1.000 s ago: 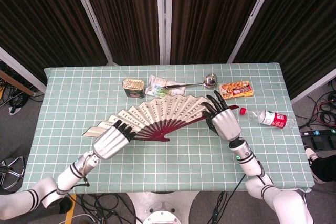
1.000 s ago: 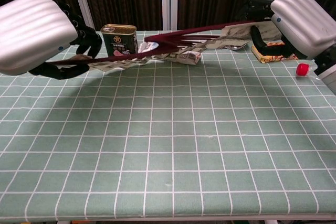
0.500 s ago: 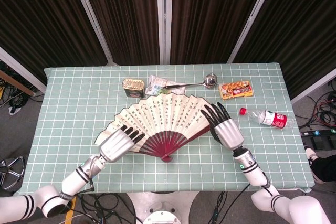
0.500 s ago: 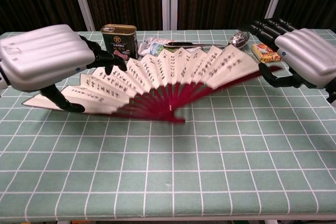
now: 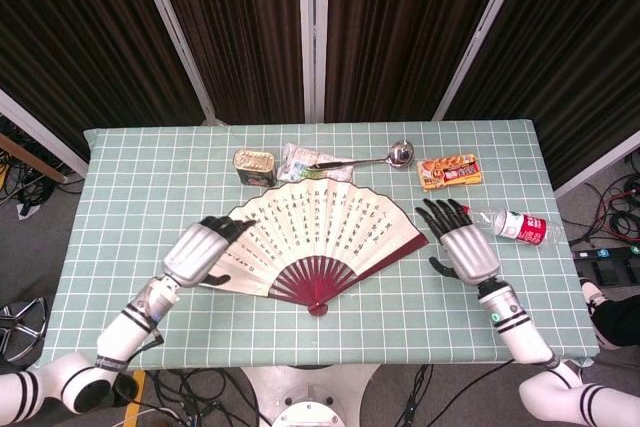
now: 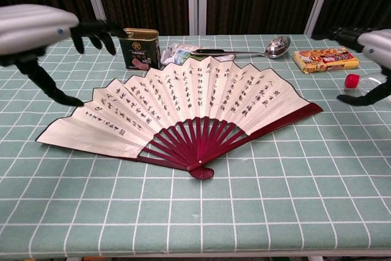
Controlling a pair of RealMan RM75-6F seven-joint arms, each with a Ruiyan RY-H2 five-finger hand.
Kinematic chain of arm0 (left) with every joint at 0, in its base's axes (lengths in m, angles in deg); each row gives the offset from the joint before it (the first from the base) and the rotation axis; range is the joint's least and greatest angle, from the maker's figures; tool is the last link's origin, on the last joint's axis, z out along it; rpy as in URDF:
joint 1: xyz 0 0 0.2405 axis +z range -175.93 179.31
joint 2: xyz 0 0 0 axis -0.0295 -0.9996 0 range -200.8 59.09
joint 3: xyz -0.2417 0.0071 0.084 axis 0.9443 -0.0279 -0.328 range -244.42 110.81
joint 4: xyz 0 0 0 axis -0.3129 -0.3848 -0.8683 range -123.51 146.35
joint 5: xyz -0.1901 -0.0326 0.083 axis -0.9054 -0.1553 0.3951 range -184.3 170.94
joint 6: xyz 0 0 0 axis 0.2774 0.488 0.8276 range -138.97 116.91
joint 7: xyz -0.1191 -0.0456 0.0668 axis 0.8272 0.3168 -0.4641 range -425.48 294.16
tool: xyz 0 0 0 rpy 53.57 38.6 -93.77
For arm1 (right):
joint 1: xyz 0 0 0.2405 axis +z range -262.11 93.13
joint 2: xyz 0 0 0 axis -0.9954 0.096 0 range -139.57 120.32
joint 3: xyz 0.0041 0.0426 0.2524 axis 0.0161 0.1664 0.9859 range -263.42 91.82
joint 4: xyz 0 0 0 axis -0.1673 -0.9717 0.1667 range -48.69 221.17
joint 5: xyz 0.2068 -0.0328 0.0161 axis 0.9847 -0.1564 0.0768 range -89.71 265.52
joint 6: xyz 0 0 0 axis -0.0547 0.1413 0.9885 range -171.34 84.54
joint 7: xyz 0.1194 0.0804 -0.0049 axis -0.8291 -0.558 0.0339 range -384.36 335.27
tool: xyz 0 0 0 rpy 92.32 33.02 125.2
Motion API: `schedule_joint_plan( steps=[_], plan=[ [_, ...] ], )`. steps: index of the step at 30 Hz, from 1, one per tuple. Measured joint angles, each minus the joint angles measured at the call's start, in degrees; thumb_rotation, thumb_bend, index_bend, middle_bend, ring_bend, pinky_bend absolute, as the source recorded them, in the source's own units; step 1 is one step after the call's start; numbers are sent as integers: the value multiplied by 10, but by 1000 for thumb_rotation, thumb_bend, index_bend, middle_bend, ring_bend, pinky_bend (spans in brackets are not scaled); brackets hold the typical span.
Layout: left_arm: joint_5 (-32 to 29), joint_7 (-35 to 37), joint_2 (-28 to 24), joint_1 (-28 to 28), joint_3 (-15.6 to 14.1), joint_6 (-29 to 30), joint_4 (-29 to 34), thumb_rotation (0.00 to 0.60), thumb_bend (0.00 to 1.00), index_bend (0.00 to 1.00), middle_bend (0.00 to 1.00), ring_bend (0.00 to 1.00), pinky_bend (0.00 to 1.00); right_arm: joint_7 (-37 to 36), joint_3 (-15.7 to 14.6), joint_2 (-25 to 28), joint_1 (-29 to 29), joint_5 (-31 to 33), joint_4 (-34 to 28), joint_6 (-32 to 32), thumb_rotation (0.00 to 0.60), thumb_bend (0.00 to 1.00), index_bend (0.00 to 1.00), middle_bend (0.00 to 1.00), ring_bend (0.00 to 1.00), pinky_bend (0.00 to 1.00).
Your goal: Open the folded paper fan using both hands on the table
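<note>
We find the cream paper fan with dark red ribs and black calligraphy (image 5: 320,237) lying flat and fully spread at the middle of the green checked table (image 5: 130,167), its pivot pointing toward the near edge. The left hand (image 5: 200,252) hovers over the fan's left end with fingers spread and grasping nothing; from the chest view we cannot tell whether a fingertip touches the paper. The right hand (image 5: 468,252) sits just beside the fan's right guard stick, fingers released and apart, holding nothing. Toward the far edge we note a green-and-gold tin can (image 5: 255,167), a crumpled wrapper (image 5: 300,165), a steel ladle (image 5: 370,159) and an orange snack packet (image 5: 450,172). A clear plastic bottle with a red label (image 5: 515,225) lies near the right edge.
</note>
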Motion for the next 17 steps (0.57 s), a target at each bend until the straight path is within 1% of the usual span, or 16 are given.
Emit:
schedule_joint_plan(
  steps=[5, 8, 12, 17],
  plan=[
    [0, 79, -20, 73, 2, 127, -41, 600, 0, 158, 229, 223, 301, -80, 1, 81, -39, 7, -34, 28, 600, 291, 7, 47, 0, 0],
    [-9, 129, -33, 127, -3, 179, -73, 600, 0, 162, 229, 223, 298, -120, 1, 109, -71, 10, -44, 66, 600, 299, 36, 78, 0, 0],
    [-29, 140, -40, 195, -14, 241, -104, 600, 0, 175, 233, 223, 288, -146, -2, 137, -123, 17, -55, 114, 600, 302, 43, 84, 0, 0],
    [-41, 130, -48, 263, -42, 295, -101, 600, 0, 178, 235, 223, 279, -171, -7, 148, -179, 30, -64, 158, 600, 312, 70, 99, 0, 0]
  ],
)
